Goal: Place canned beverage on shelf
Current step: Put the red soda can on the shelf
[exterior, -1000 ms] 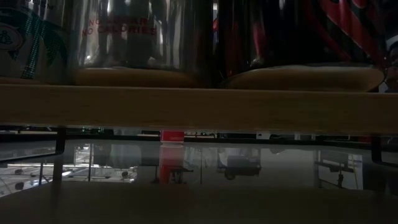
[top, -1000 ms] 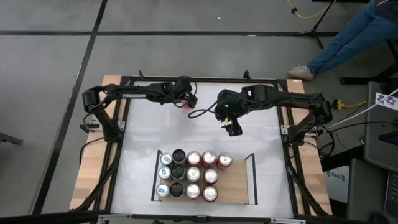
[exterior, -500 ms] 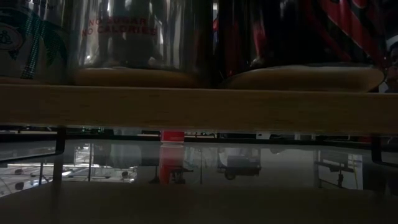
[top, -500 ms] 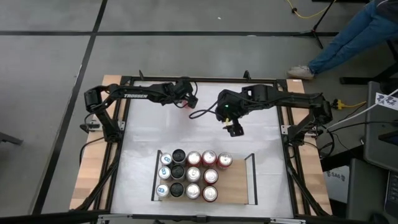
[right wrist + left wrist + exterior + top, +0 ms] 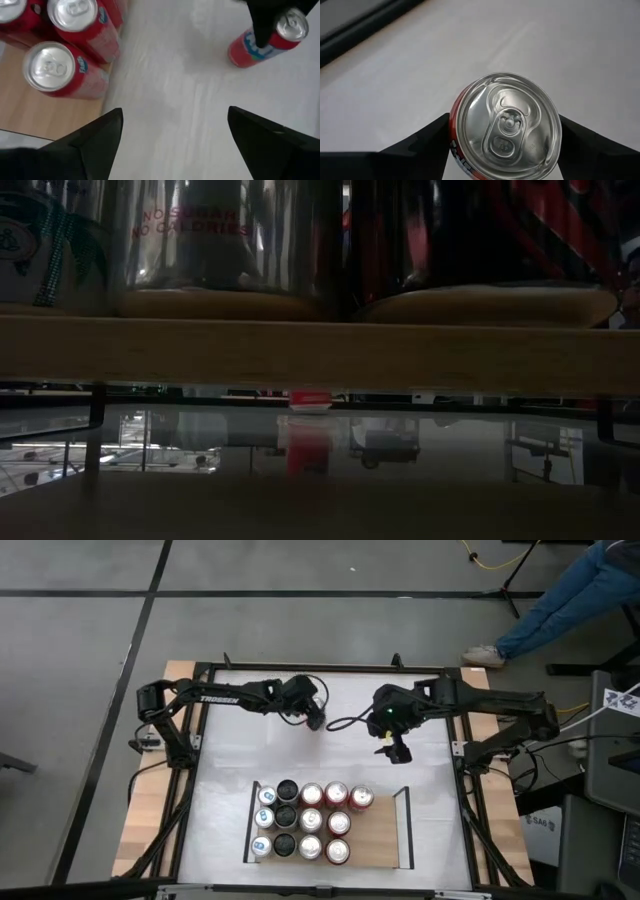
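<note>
Left gripper (image 5: 502, 145) straddled a red can (image 5: 505, 132) near the bench's far edge; whether it gripped, I couldn't tell. Right gripper (image 5: 172, 137) hung open, empty.

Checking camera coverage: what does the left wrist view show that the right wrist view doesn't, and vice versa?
Left wrist only: the red can's silver lid and pull tab from straight above, with the left gripper's dark fingers flanking it; contact can't be confirmed.

Right wrist only: the shelf's light-wood panel with red cans standing on it, and the right gripper open over bare tabletop.

Both: that same red can, seen farther off in the right wrist view, tilted over the white tabletop.
</note>
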Controlling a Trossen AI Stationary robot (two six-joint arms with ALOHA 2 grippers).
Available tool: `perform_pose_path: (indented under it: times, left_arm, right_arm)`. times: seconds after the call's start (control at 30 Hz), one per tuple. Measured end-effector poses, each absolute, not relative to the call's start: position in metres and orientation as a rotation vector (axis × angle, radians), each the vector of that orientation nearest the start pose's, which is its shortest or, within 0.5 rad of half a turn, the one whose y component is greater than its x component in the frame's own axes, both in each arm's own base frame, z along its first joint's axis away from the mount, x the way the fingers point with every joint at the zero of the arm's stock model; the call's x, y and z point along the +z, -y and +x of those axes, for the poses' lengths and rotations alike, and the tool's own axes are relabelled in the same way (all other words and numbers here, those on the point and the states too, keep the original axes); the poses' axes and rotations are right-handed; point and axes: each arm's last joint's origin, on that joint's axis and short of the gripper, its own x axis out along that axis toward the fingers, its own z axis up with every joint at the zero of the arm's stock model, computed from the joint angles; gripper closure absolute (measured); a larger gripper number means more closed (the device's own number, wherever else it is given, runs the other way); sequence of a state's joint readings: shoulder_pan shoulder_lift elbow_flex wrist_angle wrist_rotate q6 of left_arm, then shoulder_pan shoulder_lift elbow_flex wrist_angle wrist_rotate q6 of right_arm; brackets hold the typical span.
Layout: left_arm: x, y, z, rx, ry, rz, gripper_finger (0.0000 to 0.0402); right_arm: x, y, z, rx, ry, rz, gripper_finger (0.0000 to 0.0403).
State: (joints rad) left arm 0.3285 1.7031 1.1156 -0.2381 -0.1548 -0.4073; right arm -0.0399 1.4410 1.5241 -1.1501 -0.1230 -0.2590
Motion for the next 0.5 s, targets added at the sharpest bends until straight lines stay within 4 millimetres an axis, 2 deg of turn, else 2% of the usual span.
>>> perform_pose_path:
  times: [0.27,0.5]
  left_arm:
    - [0.209,-0.080,0.349,0.378,-0.781,-0.264,0.0124]
    - [0.209,-0.047,0.355,0.197,-0.807,-0.121,0.0121]
  right_arm:
    - [0.326,0.007,0.269,0.197,-1.065,-0.118,0.0054]
    - [0.318,0.008,0.279,0.189,-0.990,-0.127,0.0054]
